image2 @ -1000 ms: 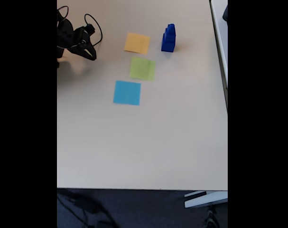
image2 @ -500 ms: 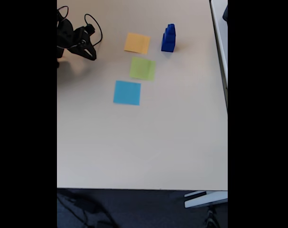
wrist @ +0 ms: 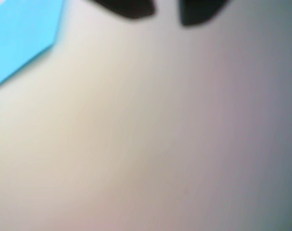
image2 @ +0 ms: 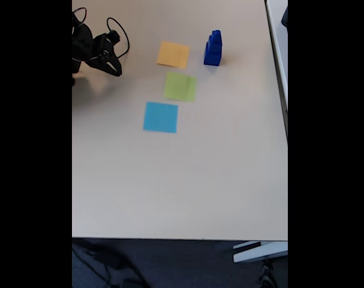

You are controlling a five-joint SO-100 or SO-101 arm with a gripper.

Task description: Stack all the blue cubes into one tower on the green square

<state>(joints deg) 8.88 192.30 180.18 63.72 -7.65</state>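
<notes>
The table (image2: 187, 180) is plain pale beige. Near its far edge, the cubes (image2: 213, 48) are dark royal blue. The three paper squares are unpatterned: one orange-yellow (image2: 173, 54), one lime green (image2: 180, 86), one light blue (image2: 161, 117). The gripper (image2: 114, 68) is black.

We find no visible change across the fixed view: the gripper (image2: 114, 67) sits at the same spot at the far left of the table (image2: 182, 180), and the blue cubes (image2: 213, 48) stand in the same stack just right of the orange-yellow square (image2: 173, 54), off the green square (image2: 180, 86)
</notes>
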